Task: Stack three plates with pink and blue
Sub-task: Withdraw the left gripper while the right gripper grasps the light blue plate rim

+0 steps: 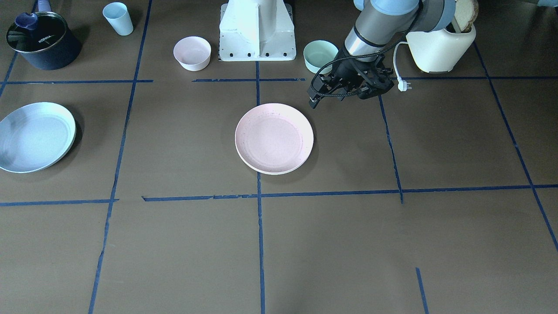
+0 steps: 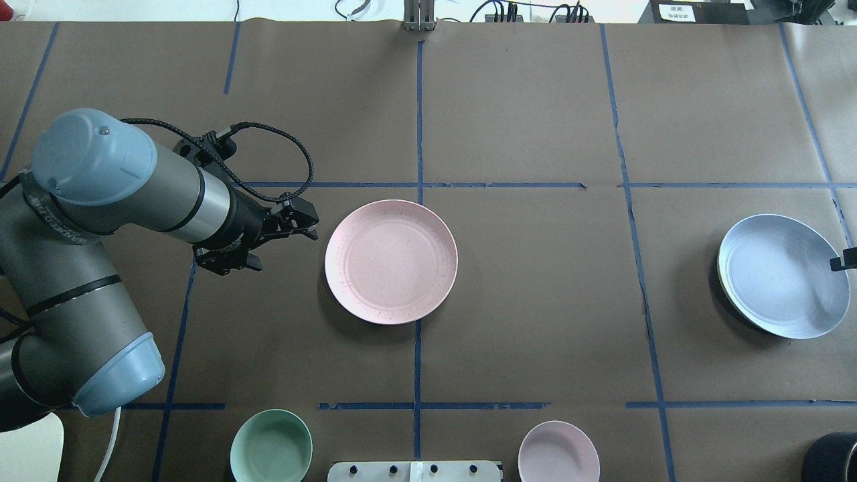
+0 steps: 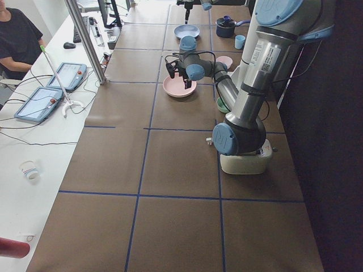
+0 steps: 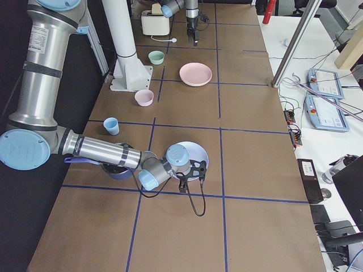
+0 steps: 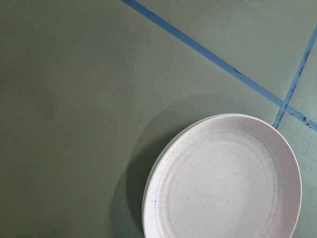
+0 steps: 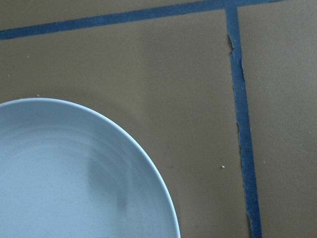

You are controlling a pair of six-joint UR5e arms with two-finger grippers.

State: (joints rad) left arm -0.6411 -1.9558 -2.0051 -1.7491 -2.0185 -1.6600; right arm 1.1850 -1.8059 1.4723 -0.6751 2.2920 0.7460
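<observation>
The pink plate (image 2: 391,262) lies at the table's middle. In the left wrist view (image 5: 223,178) a pale rim shows under its left edge, but that is its own outer wall. My left gripper (image 2: 304,221) hovers just left of it, open and empty. The blue plate (image 2: 782,276) lies far to the right and also shows in the front view (image 1: 35,137). Only a black fingertip (image 2: 842,260) of my right gripper shows, at the blue plate's right rim. That gripper is open.
A mint bowl (image 2: 271,447) and a small pink bowl (image 2: 559,452) stand near the robot's base. A blue cup (image 1: 118,18) and a dark pot (image 1: 41,41) stand on the right arm's side. A cream toaster (image 1: 440,46) and its plug (image 1: 405,85) are behind the left arm.
</observation>
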